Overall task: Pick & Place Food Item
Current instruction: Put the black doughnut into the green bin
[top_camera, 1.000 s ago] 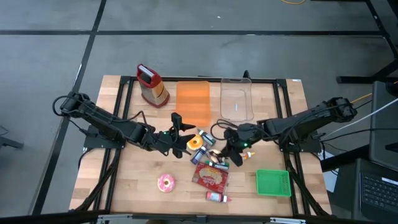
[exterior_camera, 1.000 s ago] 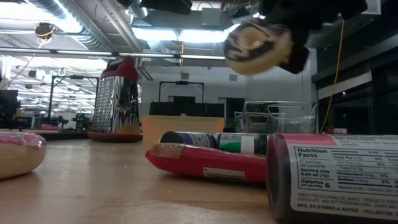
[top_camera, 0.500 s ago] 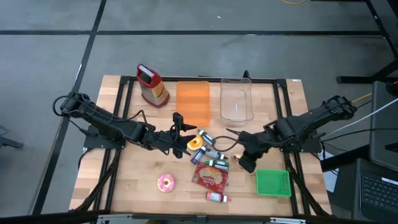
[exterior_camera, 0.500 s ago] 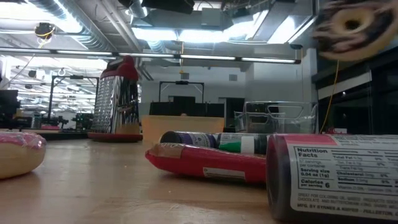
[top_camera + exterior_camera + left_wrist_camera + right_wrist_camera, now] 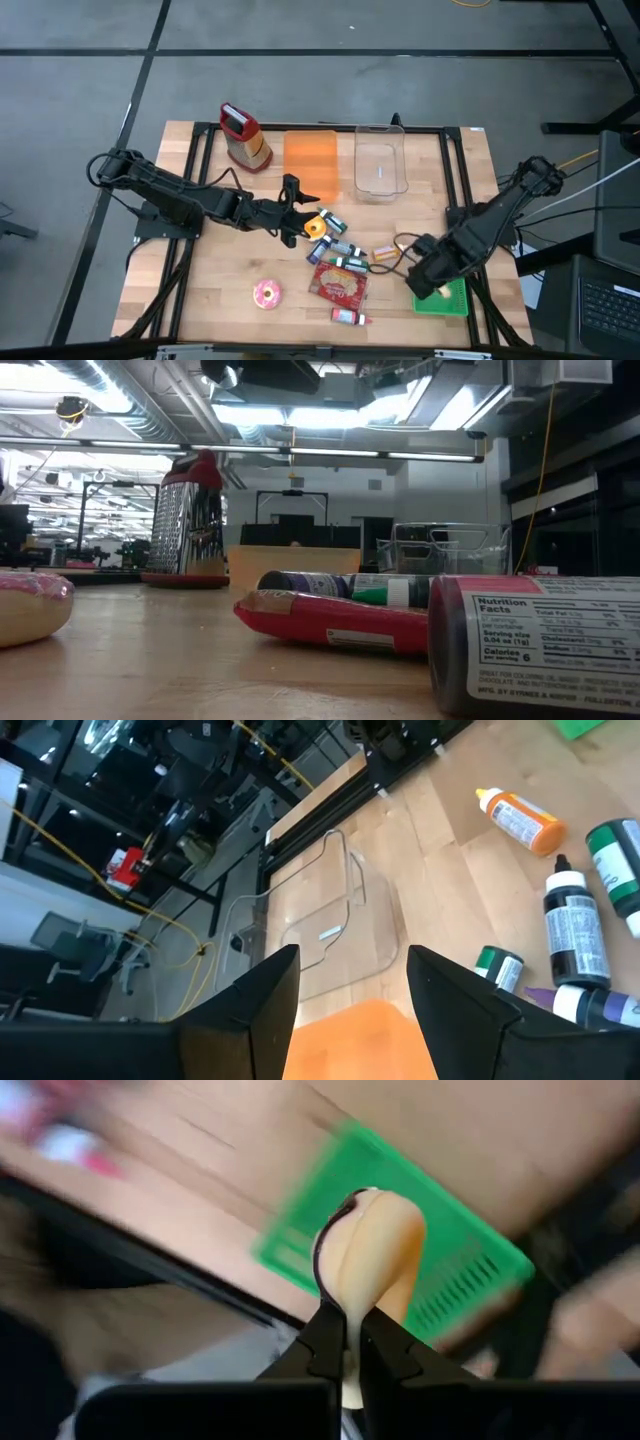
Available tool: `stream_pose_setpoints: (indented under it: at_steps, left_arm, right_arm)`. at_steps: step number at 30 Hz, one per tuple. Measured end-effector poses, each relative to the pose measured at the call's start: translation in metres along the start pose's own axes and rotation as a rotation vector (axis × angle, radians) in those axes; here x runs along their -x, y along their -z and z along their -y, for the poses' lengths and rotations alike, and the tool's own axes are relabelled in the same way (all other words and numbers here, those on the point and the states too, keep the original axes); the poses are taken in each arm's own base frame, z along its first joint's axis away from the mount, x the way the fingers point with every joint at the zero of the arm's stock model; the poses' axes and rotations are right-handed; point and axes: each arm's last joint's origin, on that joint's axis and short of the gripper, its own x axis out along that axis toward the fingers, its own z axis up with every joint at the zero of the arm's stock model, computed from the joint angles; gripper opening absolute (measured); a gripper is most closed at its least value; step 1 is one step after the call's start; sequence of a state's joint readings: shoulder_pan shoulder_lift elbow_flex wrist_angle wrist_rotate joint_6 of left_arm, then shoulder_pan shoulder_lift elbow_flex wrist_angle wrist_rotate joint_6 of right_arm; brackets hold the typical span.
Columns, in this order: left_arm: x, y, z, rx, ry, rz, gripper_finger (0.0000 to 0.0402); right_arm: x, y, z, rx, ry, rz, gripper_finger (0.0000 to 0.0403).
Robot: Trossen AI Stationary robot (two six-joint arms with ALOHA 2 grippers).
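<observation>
My right gripper (image 5: 352,1348) is shut on a beige doughnut with dark frosting (image 5: 368,1245). It hangs above the green basket (image 5: 452,1275) at the table's near right (image 5: 457,296). In the high view the right gripper (image 5: 432,282) covers most of the doughnut. My left gripper (image 5: 300,207) hovers open near the table's middle, at the orange tray's (image 5: 311,165) near edge, with nothing between its fingers (image 5: 262,1005). A pink doughnut (image 5: 267,293) lies flat on the table near the front. My right gripper pinches the doughnut's lower rim (image 5: 350,1312) between its two fingers, which come at it steeply from above. The doughnut shows edge-on past the fingertips (image 5: 322,1342), with the dark frosting on one face. It is lifted clear, over the green basket.
A red packet (image 5: 340,284) and several small bottles (image 5: 345,250) lie mid-table. An orange-capped bottle (image 5: 520,818) lies beside them. A grater (image 5: 245,138) stands at the far left. A clear container (image 5: 381,160) sits beside the orange tray. A dark frame (image 5: 455,215) rims the tabletop.
My right gripper has carried the doughnut from mid-table toward the right and near edges, to above the green basket. It rolled and tipped from about level to pointing steeply down. The doughnut has left the low view.
</observation>
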State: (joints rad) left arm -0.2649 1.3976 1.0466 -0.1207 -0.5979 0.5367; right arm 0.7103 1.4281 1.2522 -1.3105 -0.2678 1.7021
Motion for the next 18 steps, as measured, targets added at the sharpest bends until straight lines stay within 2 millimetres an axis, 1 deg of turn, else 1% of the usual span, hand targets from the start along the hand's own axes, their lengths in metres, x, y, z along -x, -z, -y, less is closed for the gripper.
stream_pose_setpoints:
  at_steps: [4,10,15,18]
  left_arm:
    - [-0.002,0.000,-0.003,0.019,0.005,0.020,0.0182]
    - [-0.002,-0.001,-0.003,0.018,0.012,0.026,0.0182]
    - [-0.002,0.000,-0.003,0.023,0.014,0.025,0.0182]
    - [-0.002,0.000,-0.003,0.023,0.014,0.025,0.0182]
  right_arm:
    - [-0.017,0.006,-0.007,-0.013,0.090,-0.052,0.0011]
    - [-0.035,0.005,-0.018,-0.020,0.168,-0.080,0.0011]
    - [-0.049,0.002,-0.019,-0.007,0.239,-0.106,0.0037]
    - [-0.057,0.000,-0.018,-0.011,0.273,-0.117,0.0041]
